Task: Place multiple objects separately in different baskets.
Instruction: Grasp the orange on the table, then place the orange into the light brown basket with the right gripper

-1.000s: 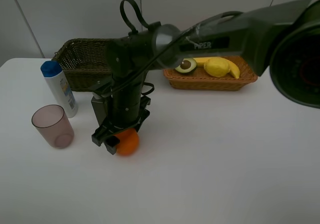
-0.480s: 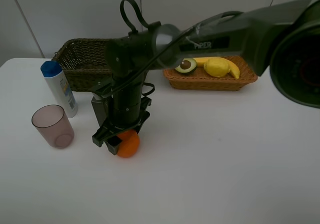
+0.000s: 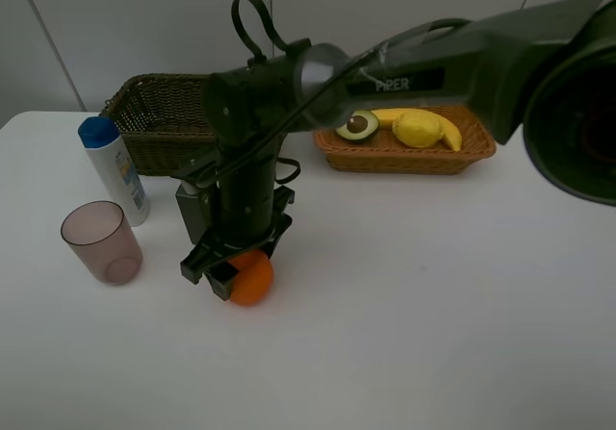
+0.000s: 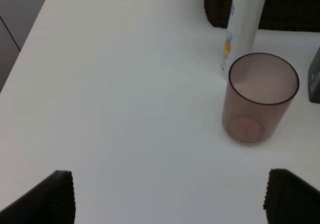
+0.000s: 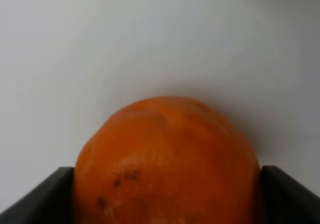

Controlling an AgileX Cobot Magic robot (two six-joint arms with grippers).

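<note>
My right gripper (image 3: 231, 270) reaches across to the left half of the table and is shut on the orange (image 3: 254, 280), low over the tabletop. In the right wrist view the orange (image 5: 165, 159) fills the space between the two dark fingertips (image 5: 45, 196). The avocado half (image 3: 357, 125), lemon (image 3: 417, 129) and banana (image 3: 387, 116) lie in the orange-tan basket (image 3: 404, 159) at the back right. The dark basket (image 3: 154, 139) stands at the back left. My left gripper (image 4: 170, 199) is open over bare table, short of the mauve cup (image 4: 260, 98) and the blue-capped white bottle (image 4: 242, 28).
The bottle (image 3: 115, 172) and cup (image 3: 102, 243) stand left of the right gripper, in front of the dark basket (image 4: 290, 8). The table's left edge (image 4: 25, 48) runs close to the left gripper. A white wall rises behind the baskets.
The right gripper has shifted slightly to the right and toward the front with the orange in it. Bottle, cup and baskets have not moved.
</note>
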